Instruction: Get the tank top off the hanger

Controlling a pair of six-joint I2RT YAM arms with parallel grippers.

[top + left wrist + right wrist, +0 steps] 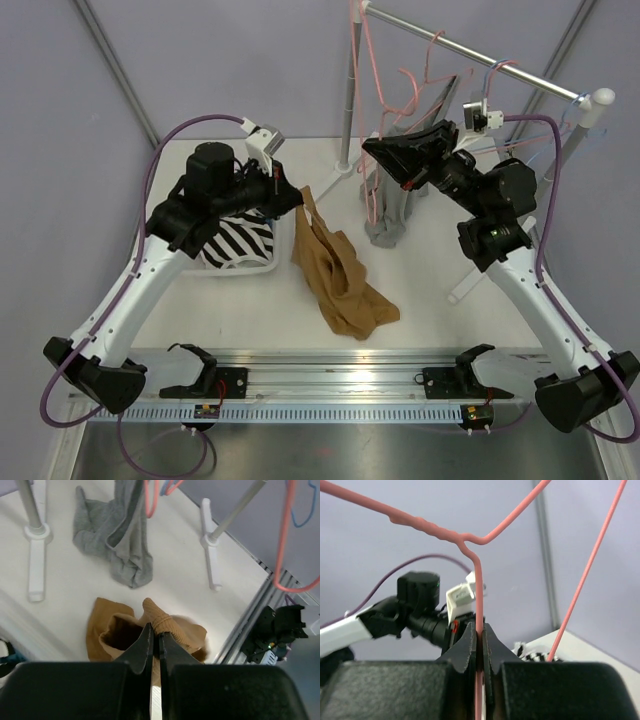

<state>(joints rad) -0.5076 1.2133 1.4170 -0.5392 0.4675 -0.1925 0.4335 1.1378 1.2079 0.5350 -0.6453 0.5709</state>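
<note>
A tan ribbed tank top (pixel 338 275) hangs from my left gripper (pixel 299 200) and drapes down onto the white table. In the left wrist view the gripper (pixel 156 630) is shut on a bunched edge of the top (pixel 172 622). My right gripper (pixel 373 148) is shut on the wire of a pink hanger (pixel 372 110) under the rack. The right wrist view shows its jaws (pixel 479 630) pinching the hanger's shoulder. The tan top is clear of the hanger.
A grey garment (pixel 390 215) hangs by the pink hanger and touches the table; it also shows in the left wrist view (pixel 120 540). A white basket (pixel 238 269) holds striped cloth. The rack rail (pixel 500 62) carries more pink and blue hangers.
</note>
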